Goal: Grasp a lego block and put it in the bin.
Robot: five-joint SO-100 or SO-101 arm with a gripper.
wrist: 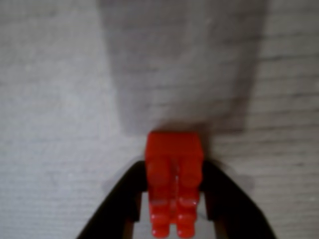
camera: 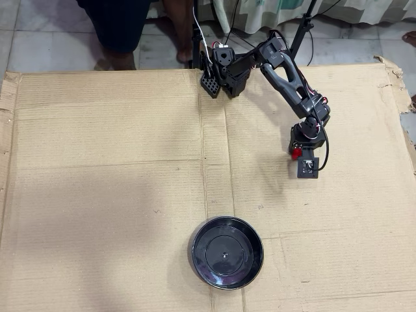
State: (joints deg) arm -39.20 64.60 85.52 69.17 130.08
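In the wrist view the red lego block (wrist: 174, 164) fills the lower middle, studs facing the camera, and it stands between the two black fingers (wrist: 124, 194) of my gripper (wrist: 174, 172). Both fingers press against its sides, so the gripper is shut on it. The overhead view shows the same gripper (camera: 298, 151) at the right of the cardboard, with a speck of the red lego block (camera: 296, 154) showing at its tip. The bin (camera: 227, 252), a round glossy black dish, lies near the front edge, well down and to the left of the gripper, and it holds nothing.
A large sheet of brown cardboard (camera: 117, 162) covers the work area, its creases running across it. The arm's base (camera: 224, 68) stands at the back edge. A person's legs (camera: 123, 26) and some stands are behind the sheet on a tiled floor.
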